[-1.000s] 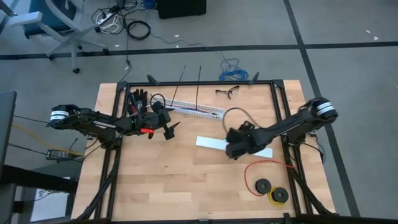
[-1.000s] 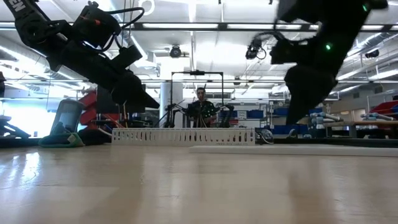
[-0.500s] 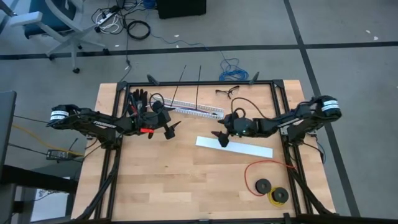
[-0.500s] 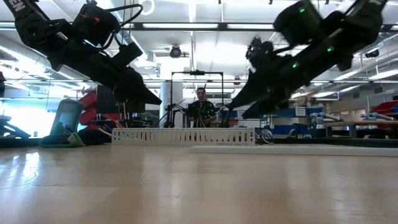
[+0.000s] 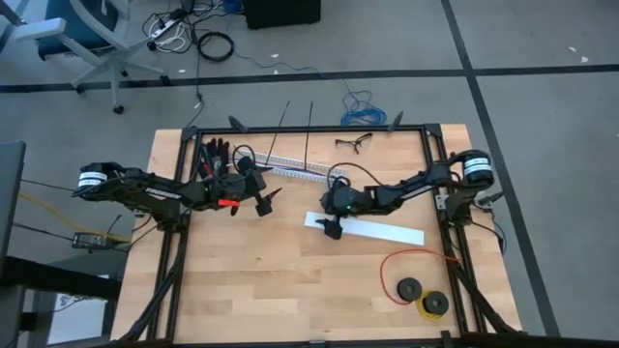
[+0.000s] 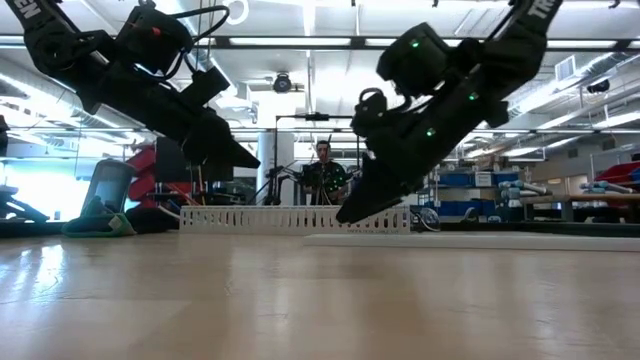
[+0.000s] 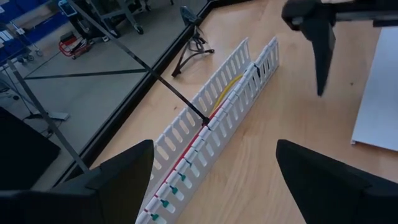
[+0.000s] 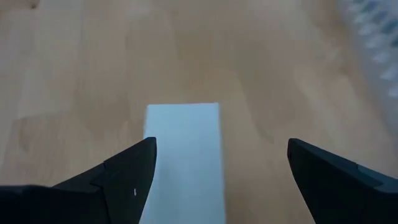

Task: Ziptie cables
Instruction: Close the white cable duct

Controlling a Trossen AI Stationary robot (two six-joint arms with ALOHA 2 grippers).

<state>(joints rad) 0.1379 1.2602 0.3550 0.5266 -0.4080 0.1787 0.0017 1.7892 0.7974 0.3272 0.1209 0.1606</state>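
the right gripper (image 5: 333, 228) hung low over the left end of a flat white plastic strip (image 5: 372, 228), fingers spread, holding nothing. the left gripper (image 5: 266, 201) hovered mid-left, also spread and empty. pale wooden table (image 5: 271, 280); a person (image 6: 323, 172) stood far behind. thin coloured cables (image 7: 225, 90) lay inside the long white slotted plastic channel (image 5: 305, 172), at the back, near both grippers, touching neither.
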